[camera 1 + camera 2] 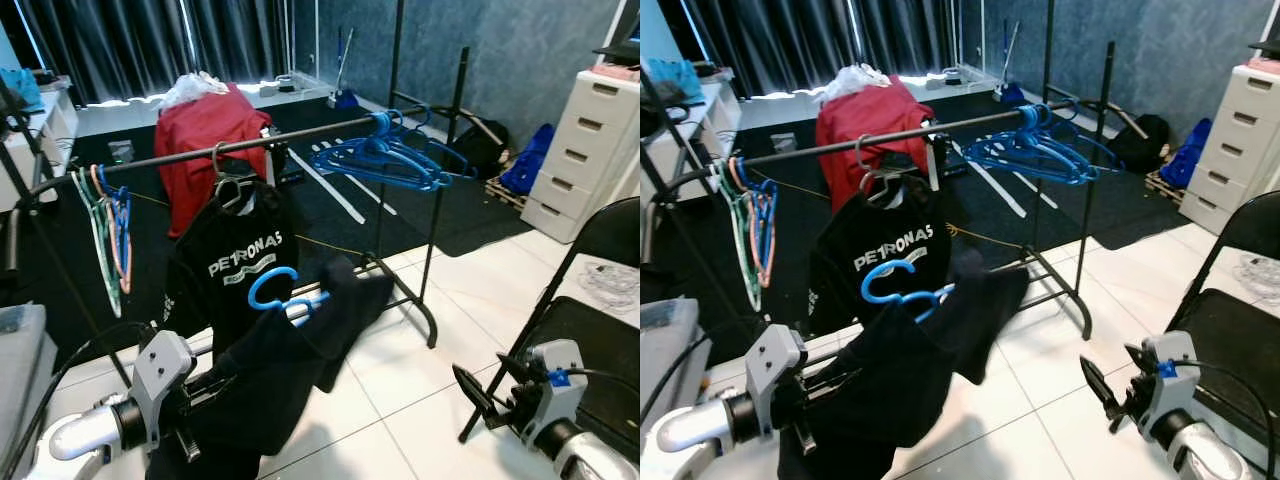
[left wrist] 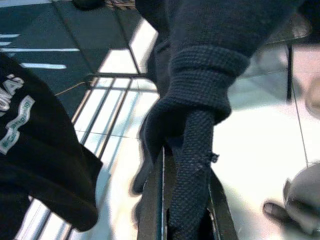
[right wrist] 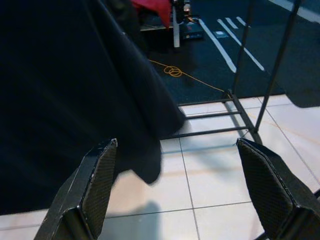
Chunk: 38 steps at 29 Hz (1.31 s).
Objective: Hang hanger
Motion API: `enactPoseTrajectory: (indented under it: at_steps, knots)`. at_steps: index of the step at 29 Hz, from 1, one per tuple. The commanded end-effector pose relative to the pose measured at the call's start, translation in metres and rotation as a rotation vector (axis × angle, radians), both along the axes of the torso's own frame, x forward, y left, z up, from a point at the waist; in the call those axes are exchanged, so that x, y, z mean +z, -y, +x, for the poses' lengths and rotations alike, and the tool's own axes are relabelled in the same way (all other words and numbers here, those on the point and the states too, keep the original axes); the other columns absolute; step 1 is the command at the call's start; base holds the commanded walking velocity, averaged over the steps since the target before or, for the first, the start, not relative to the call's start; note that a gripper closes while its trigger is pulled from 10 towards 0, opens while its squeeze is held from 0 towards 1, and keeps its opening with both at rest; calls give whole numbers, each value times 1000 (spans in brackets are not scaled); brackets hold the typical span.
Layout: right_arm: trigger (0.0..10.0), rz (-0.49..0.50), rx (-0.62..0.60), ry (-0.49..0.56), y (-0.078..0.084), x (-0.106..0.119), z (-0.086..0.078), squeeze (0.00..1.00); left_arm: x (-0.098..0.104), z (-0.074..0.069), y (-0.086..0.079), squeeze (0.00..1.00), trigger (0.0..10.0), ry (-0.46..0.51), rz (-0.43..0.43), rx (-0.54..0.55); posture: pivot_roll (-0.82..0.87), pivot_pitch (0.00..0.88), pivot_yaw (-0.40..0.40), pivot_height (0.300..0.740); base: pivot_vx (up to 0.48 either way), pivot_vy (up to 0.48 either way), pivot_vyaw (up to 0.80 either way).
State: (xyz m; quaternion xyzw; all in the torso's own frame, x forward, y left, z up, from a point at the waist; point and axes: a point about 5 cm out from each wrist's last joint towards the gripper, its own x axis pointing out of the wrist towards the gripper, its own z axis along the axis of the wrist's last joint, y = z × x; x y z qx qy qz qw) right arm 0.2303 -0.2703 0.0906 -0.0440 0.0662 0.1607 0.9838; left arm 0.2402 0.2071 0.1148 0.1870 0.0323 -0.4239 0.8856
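1. Left hand (image 2: pixel 185 210) is clamped on a dark sweater (image 1: pixel 280 370) carrying the blue hanger (image 1: pixel 272 290), low before the rack rail (image 1: pixel 250 143).
2. Right hand (image 3: pixel 185 190) gapes wide, grasping nothing, above the tiled floor (image 1: pixel 400 400).

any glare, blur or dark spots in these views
Left eye view: daylight under the curtains blows out the floor behind the red cloth. Left wrist view: white tiles overexposed, sweater cuff sharp. Right wrist view: dark garment nearly featureless; right pincer fingers crisp.
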Motion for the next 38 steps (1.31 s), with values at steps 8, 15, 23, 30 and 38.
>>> enactPoseTrajectory:
  at_steps: [8,15,23,30,38]
  knots:
    - [10000,110,176,140,8,59,-12,0,79,9,-32,0,10000,139,97,-151,-93,0,2,740,0,0,0]
    - [10000,36,282,72,-1,67,-23,0,118,7,-20,0,10000,193,43,-292,-96,0,8,740,0,0,0]
    - [10000,88,444,22,-27,62,-26,0,136,5,-5,0,10000,258,-11,-387,-86,0,7,740,0,0,0]
    - [10000,158,613,-27,-39,75,-35,0,138,1,0,0,10000,238,-30,-415,-82,0,10,740,0,0,0]
    - [10000,147,800,-132,-43,87,-59,0,135,5,-2,0,10000,243,-37,-384,-87,0,10,740,0,0,0]
